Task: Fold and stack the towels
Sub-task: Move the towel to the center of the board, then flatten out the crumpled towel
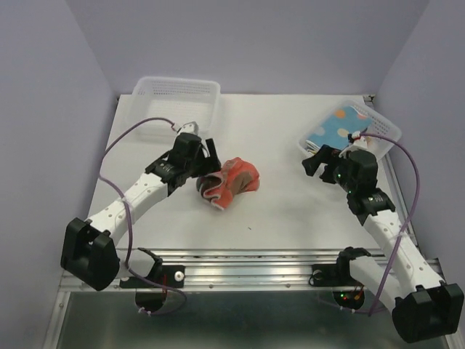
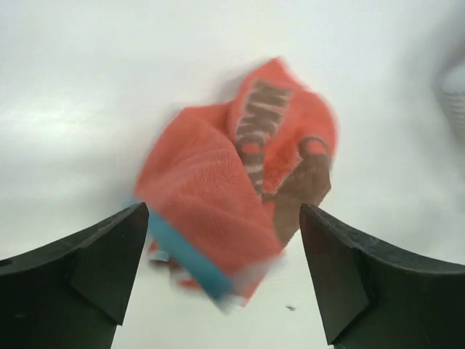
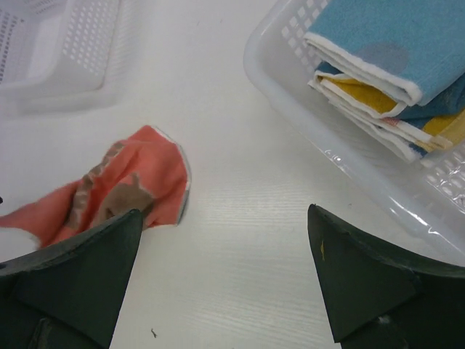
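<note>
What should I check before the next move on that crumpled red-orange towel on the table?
1. Is the red-orange towel flat enough to fold: not ok, it lies bunched in a heap.
2. Is the left gripper open: ok, its fingers stand wide on either side of the towel.
3. Is the towel free of the left fingers: ok, the open fingers are not holding it.
4. Is the right gripper open and empty: ok.
5. Are the folded towels sitting in their basket: ok, neatly stacked.
6. Is there bare table beside the heap for spreading: ok.
</note>
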`<state>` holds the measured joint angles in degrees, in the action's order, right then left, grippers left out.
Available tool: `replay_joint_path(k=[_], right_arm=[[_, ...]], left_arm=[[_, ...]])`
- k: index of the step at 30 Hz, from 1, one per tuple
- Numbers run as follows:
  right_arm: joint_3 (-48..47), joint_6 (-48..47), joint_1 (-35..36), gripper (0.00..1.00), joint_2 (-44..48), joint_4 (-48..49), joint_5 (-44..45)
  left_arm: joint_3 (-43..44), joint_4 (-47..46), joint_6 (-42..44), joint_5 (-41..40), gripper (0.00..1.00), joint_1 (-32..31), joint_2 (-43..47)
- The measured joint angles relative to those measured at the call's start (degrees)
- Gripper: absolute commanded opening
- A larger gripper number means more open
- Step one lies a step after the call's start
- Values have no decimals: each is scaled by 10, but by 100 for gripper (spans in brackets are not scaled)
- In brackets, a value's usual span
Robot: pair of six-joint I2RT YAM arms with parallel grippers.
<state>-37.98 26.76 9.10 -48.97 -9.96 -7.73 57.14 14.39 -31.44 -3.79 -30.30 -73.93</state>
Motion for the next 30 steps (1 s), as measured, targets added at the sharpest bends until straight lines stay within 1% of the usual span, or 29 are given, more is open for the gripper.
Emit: replay_joint_path(k=[1,3,6,9,15,18,24,26,30], right_arm=[[0,-1,5,100,-3,-3,5],[0,-2,42,100,-21,-12,28],[0,-5,134,100,-75,-21,72],[-5,-11,207,100,-139,-22,104],[-56,-25,310,100,-261,-29,176],[-76,-20,339,100,-296,-13,200],[-85,-10,348,100,-333,0,219],[-92,-16,365,100,-343,0,222],[-102,-18,425,100,-357,11,217]], left_arm=[[-15,9,-10,-19,99,3,7],[-66,47,-42,-74,99,19,45],[-104,60,-72,-121,99,34,91],[-132,47,-87,-132,99,34,110],[-177,29,-107,-132,99,43,107],[-202,22,-122,-132,99,71,107],[-254,-10,-133,-122,99,154,107],[-261,-24,-134,-115,99,170,101],[-262,-68,-133,-96,99,182,71]])
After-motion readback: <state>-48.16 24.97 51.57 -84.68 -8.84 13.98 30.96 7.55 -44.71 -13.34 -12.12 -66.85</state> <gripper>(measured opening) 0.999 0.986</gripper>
